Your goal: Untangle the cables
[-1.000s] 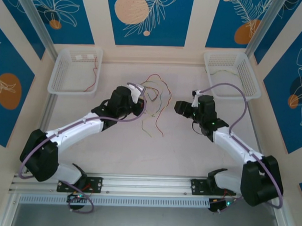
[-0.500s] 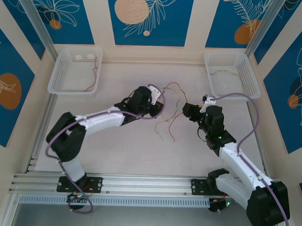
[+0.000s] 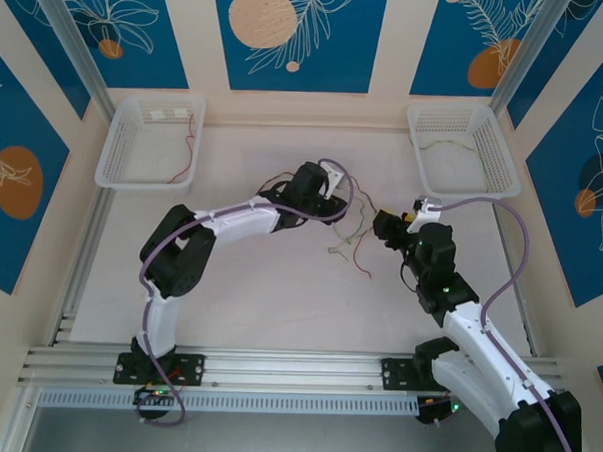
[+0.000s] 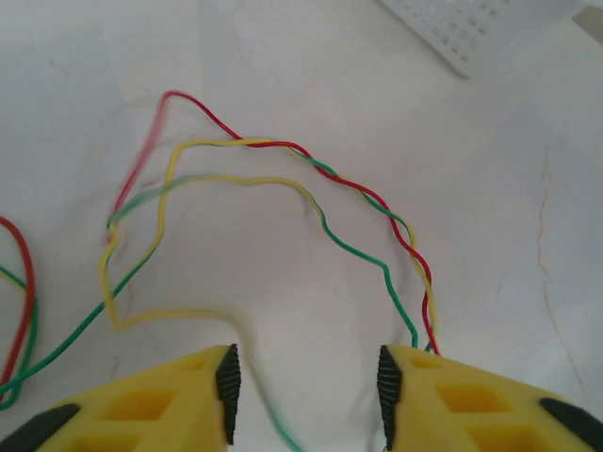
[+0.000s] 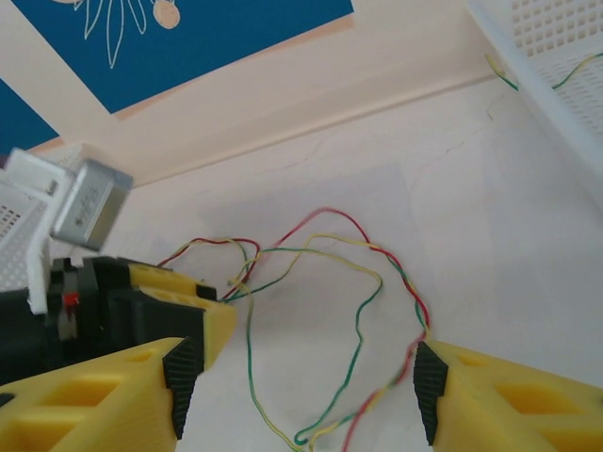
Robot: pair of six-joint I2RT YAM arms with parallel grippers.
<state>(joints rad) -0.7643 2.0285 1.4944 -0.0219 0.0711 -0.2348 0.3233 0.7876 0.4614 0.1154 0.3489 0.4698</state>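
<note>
Cables (image 4: 415, 250) twist red around yellow at the left wrist, mere squiggles overhead.

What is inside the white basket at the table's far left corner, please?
One thin red wire lies along the right side of the basket, with two small pale pieces near its far wall. Nothing covers them.

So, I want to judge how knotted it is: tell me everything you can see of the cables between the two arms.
The cables are very thin red, green and yellow wires, plastic-coated by the look, twisted round each other in loose wavy loops. They lie on the pale table between the left gripper and the right gripper. Strands run up to the left one's fingers, which stand apart.
</note>
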